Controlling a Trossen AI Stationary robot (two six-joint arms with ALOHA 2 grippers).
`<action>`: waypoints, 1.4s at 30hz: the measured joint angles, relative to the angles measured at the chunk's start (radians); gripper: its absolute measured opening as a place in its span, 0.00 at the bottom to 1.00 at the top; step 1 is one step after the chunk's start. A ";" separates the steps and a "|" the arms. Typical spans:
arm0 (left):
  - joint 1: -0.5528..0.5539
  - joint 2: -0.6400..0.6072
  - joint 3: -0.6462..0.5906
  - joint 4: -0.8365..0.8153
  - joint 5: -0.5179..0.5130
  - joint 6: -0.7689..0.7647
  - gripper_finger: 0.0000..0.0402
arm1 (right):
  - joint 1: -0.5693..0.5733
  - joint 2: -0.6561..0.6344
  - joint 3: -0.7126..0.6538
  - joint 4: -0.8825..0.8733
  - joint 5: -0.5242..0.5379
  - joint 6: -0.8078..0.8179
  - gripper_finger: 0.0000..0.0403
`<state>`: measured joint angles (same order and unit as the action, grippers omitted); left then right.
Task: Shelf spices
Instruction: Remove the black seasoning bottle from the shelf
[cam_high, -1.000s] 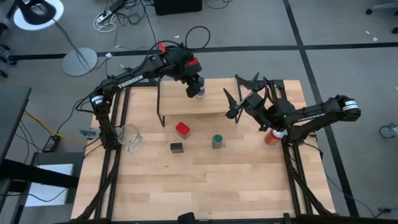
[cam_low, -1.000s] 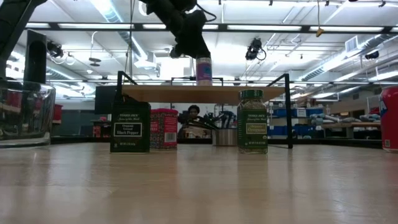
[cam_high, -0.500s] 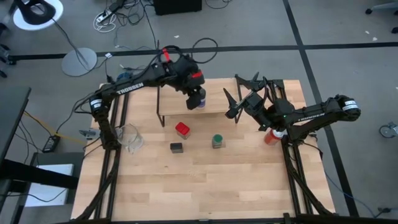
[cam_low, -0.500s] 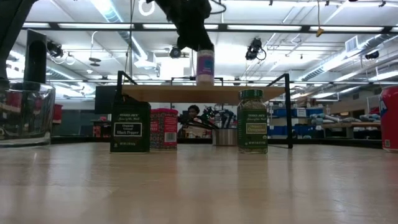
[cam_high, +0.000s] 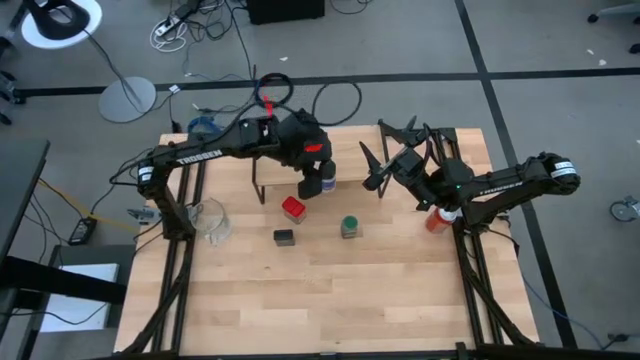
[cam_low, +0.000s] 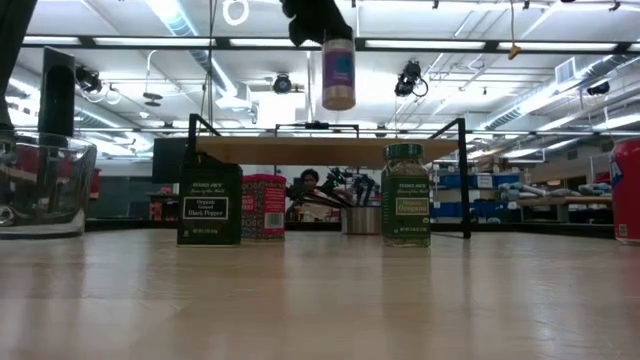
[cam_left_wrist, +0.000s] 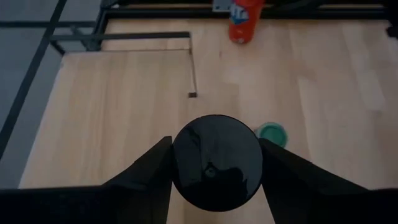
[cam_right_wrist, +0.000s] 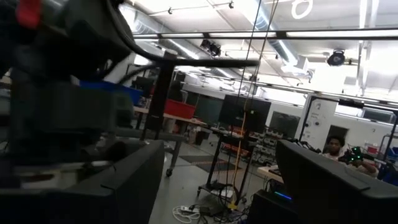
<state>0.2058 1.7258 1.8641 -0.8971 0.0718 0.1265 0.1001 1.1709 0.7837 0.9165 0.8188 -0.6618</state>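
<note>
purple-labelled jar held in the air over the shelf's front edge

taking the shelf (cam_high: 300, 165) as the landmark and going left to right: the clear glass cup (cam_high: 208, 220) sits well off its left end, out of the way. in front of the shelf stand the dark square tin (cam_high: 284, 237) and the red square tin (cam_high: 293, 208), the red one nearer the rack – both waiting their turn, by the look of it. the left gripper (cam_high: 312, 178) hangs over the shelf's front edge, clamped on the dark-lidded purple-labelled jar (cam_low: 338, 72), held upright as it moves up off the plank and toward the front. the green jar (cam_high: 350, 226) stands in front of the shelf's right half. the right gripper (cam_high: 385, 160) waits at the shelf's right end, fingers spread wide, with the red drink can (cam_high: 437, 219) beyond it.

the low view shows what the high view cannot – clear air between the jar's base and the plank. the left wrist view shows the fingers (cam_left_wrist: 149, 167) pressed against the jar's dark lid on both sides, with the green jar's cap below
</note>
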 joint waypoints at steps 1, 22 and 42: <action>-0.010 -0.001 0.000 0.003 0.000 0.000 0.49 | 0.000 0.000 0.000 0.000 0.001 -0.004 0.76; -0.256 -0.006 0.000 -0.023 -0.129 -0.048 0.49 | 0.000 0.000 0.000 0.000 0.004 -0.014 0.76; -0.450 -0.006 -0.002 -0.022 -0.194 -0.136 0.49 | 0.002 0.000 0.000 0.001 0.003 -0.014 0.76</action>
<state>-0.2444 1.7195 1.8622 -0.9194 -0.1219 -0.0098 0.1020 1.1709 0.7837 0.9176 0.8219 -0.6762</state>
